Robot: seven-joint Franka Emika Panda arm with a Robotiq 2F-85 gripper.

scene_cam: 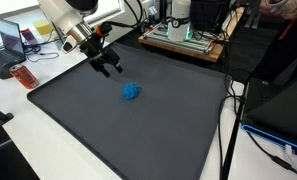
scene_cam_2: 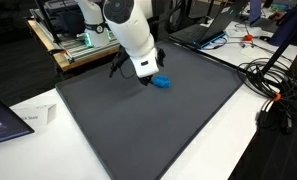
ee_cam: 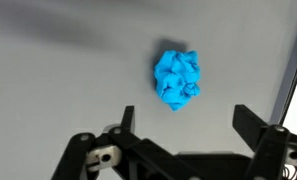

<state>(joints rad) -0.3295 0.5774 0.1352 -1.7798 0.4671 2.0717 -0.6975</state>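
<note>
A crumpled bright blue lump (scene_cam: pixel 132 92), like a wadded cloth or paper, lies on the dark grey mat (scene_cam: pixel 108 130). In the wrist view the blue lump (ee_cam: pixel 177 78) sits just beyond my gripper (ee_cam: pixel 186 122), whose two black fingers stand wide apart with nothing between them. In an exterior view my gripper (scene_cam: pixel 109 66) hangs above the mat, up and to the left of the lump. From the opposite side the blue lump lies in plain view just beside the white arm's gripper.
A wooden platform with electronics (scene_cam: pixel 186 40) stands at the mat's far edge. A laptop (scene_cam: pixel 10 42) and an orange object (scene_cam: pixel 24 76) rest on the white table (scene_cam: pixel 13 130). Black cables (scene_cam_2: pixel 273 85) trail past the mat's side.
</note>
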